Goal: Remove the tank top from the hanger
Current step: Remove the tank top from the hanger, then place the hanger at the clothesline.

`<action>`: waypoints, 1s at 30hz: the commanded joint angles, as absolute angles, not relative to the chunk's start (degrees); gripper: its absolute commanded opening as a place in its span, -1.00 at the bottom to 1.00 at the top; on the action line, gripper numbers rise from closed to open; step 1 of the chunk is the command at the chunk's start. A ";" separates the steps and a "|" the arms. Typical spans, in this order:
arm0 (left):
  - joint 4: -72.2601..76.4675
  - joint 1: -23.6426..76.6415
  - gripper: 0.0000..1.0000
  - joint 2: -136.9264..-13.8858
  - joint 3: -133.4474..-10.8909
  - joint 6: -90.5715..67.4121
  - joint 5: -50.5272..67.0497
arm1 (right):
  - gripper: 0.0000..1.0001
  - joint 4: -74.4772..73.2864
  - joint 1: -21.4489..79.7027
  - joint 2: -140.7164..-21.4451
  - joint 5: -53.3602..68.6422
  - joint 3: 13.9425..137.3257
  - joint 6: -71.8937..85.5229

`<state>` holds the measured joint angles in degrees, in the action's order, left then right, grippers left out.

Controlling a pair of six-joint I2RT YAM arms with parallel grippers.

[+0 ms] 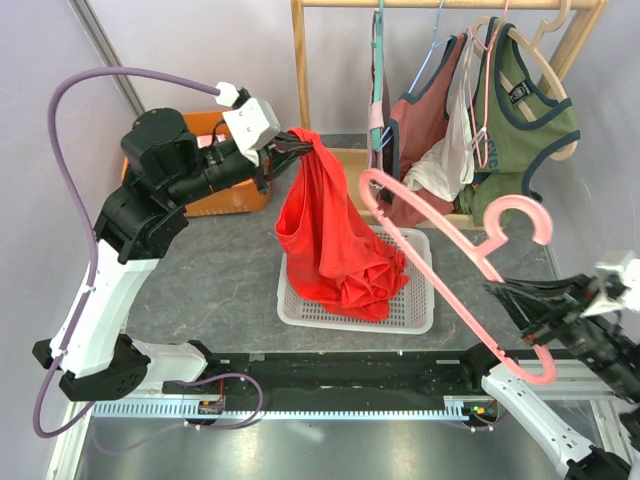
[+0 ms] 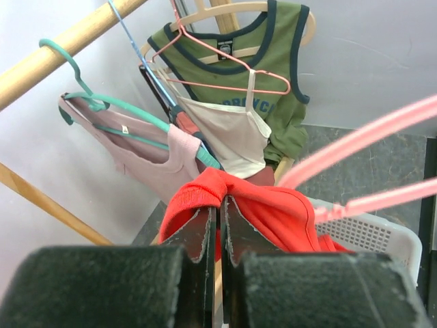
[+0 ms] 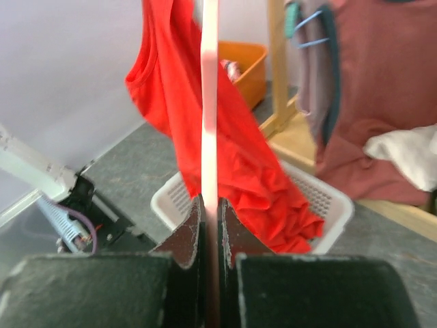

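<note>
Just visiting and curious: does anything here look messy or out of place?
The red top hangs from the left gripper, its lower end bunched in the basket. The pink hanger is bare, tilted in the right gripper. No damage shows.

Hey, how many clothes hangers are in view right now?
5. A thick pink hanger is in the right gripper; on the rack hang a teal hanger, a blue hanger, a thin pink wire hanger and a wooden hanger. More may be hidden.
</note>
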<state>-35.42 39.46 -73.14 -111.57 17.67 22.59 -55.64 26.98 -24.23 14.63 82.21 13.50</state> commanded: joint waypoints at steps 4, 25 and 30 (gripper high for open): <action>-32.52 40.16 -0.96 -75.41 -106.62 14.86 27.33 | -1.00 -56.18 26.90 -23.03 -5.78 93.77 15.38; -38.94 57.48 -0.16 -77.43 -70.85 43.07 8.62 | -1.00 -44.83 26.90 -24.61 -5.90 86.40 15.21; -35.78 57.48 0.99 -79.19 -66.54 41.58 2.38 | -1.00 -44.65 26.90 -26.10 -2.82 86.31 14.42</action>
